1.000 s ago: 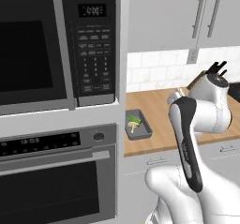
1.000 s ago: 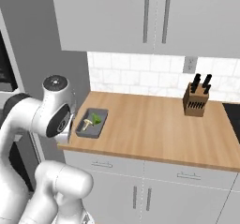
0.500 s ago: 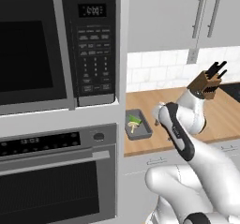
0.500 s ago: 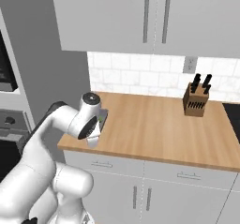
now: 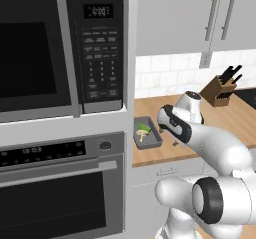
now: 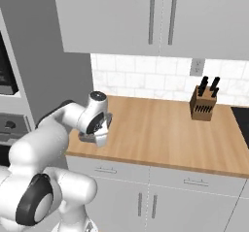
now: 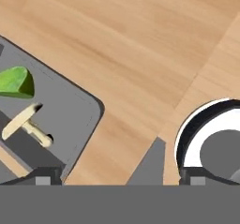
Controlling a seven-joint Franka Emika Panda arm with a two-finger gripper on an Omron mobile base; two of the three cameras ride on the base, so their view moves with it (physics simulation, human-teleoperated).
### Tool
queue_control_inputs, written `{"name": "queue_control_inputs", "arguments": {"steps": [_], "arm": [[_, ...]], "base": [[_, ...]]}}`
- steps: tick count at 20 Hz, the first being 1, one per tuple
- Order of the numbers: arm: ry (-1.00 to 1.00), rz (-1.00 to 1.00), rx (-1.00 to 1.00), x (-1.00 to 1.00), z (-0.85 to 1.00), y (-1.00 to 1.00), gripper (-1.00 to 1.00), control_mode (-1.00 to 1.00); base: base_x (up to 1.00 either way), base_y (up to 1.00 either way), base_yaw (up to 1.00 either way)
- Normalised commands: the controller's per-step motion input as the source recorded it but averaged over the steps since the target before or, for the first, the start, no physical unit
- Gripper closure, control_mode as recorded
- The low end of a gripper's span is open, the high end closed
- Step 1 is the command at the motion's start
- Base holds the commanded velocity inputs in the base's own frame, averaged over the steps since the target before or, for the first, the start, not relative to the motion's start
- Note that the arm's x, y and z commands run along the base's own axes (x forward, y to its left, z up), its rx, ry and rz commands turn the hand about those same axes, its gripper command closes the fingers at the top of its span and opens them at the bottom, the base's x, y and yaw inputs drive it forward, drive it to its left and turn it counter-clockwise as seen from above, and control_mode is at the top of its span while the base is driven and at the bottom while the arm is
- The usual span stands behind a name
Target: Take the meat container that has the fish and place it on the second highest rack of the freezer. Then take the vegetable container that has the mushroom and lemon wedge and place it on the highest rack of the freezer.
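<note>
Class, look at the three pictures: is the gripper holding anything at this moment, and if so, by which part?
Nothing is held. The gripper is open above the counter, its fingertips above and beside the near corner of the tray without clamping it.

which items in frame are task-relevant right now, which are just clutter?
Task-relevant:
- vegetable container, grey tray at the counter's left end
- mushroom inside it
- lemon wedge inside it, green
- gripper, open, low over the counter beside the tray's corner

Clutter:
- knife block
- microwave
- oven
- wall outlet
</note>
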Motion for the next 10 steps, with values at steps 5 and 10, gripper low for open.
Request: {"name": "queue_control_inputs", "arguments": {"steps": [5,10], "arm": [[0.18,0.00,-0.02,0.12,-0.67,0.00,-1.00,-1.00],[0.07,0.00,0.00,0.29,-0.15,0.00,-1.00,-1.00]], "base": [[0.00,0.00,0.00],[0.00,0.00,0.00]]}}
